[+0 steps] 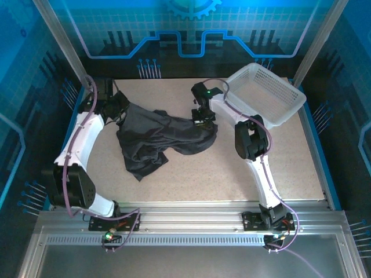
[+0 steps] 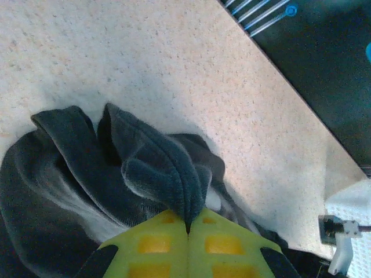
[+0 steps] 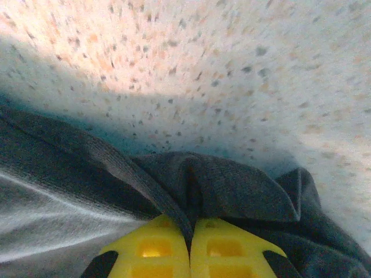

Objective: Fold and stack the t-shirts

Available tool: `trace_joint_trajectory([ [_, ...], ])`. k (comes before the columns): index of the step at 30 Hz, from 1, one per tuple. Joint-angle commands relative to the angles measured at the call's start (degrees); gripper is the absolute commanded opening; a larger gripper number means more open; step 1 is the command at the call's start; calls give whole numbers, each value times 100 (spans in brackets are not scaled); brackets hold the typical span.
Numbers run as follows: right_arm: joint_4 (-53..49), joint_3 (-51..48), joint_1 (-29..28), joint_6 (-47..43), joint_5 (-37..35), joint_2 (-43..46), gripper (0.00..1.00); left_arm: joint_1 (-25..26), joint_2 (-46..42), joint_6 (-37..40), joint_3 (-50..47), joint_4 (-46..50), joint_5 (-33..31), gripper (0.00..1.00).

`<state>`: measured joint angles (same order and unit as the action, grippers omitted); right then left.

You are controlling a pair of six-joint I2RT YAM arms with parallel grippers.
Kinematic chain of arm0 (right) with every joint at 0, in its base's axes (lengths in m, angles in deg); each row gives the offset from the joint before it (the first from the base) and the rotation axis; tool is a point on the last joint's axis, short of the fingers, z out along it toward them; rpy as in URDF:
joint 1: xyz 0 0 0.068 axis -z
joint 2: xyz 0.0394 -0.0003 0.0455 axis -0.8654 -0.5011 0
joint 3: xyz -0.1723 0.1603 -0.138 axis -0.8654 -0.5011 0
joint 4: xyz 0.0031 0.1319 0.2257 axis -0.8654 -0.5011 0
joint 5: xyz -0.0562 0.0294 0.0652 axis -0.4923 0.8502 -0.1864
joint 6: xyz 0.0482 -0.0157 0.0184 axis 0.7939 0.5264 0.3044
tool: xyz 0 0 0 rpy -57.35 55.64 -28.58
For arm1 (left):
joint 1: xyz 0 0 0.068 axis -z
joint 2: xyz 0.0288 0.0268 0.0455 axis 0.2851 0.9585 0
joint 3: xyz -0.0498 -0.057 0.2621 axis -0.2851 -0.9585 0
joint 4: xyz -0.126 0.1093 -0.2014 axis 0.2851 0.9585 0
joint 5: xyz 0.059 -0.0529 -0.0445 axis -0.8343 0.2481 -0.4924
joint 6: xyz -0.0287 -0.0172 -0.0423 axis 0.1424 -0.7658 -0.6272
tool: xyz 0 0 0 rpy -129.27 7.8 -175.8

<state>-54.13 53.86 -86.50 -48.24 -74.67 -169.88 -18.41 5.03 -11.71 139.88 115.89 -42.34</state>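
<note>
Left jaws: clenched on a raised fold of the t-shirt (image 2: 156, 174).
Right jaws: clenched on a seamed edge of the same dark cloth.
Shirt position: crumpled on the bench (image 1: 301, 162) between the arms, apart from the basket (image 1: 272, 95).
Step advice: probably best to draw both pinches apart evenly, spreading the cloth before folding.
Unclear: which hem or sleeve each pinch holds; whether this is one shirt or several.

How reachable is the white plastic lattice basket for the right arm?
Probably yes: the basket stands beside the right arm, nothing between, but its jaws hold the dark charcoal cloth t-shirt.
</note>
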Motion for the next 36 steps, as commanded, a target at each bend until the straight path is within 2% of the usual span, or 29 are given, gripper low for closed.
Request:
trace_joint_trajectory([
  [1,84,1479,388,215,211,366,0,-273,1152,-131,1690,-523,820,0],
  [4,23,2920,633,439,418,146,0,-392,1981,-381,3232,-608,1130,0],
  [6,213,3520,816,656,573,186,0,-422,2478,-519,4428,-659,1272,0],
  [9,834,3439,1050,878,746,698,0,-494,3040,-735,6053,-816,1457,0],
  [12,1425,2933,1127,740,716,1403,0,-545,2929,-980,6548,-1640,1601,0],
  [15,2053,1635,1094,543,518,2515,0,-498,2051,-818,5643,-2647,1620,0],
  [18,2648,-374,984,451,43,3737,0,-248,511,-241,3187,-3615,1209,0],
  [20,3092,-2096,883,533,-316,4593,0,46,-580,60,1005,-3938,432,0],
  [22,3391,-3662,844,798,-305,5223,10,225,-1409,-44,-804,-3598,-475,0],
  [23,3423,-4222,817,913,-229,5389,19,245,-1718,-185,-1487,-3296,-815,0],
  [24,3375,-4773,807,1072,-158,5517,32,220,-1973,-472,-2211,-2836,-1161,16],
  [25,3291,-5157,802,1201,-66,5560,43,127,-2101,-708,-2699,-2598,-1198,34],
  [26,3164,-5460,803,1317,24,5574,46,-89,-2161,-992,-3171,-2378,-956,44],
  [28,2741,-5900,811,1579,99,5498,47,-394,-2180,-1248,-3730,-2159,-589,52],
  [30,2421,-6021,812,1651,125,5382,47,-422,-2129,-1215,-3710,-1692,-625,57],
  [33,1936,-5842,830,1627,-20,5120,46,-422,-1928,-1189,-3421,-1293,-535,57],
  [36,1757,-5650,965,1570,-159,4890,47,-367,-1532,-1313,-3079,-1288,-122,56],
])
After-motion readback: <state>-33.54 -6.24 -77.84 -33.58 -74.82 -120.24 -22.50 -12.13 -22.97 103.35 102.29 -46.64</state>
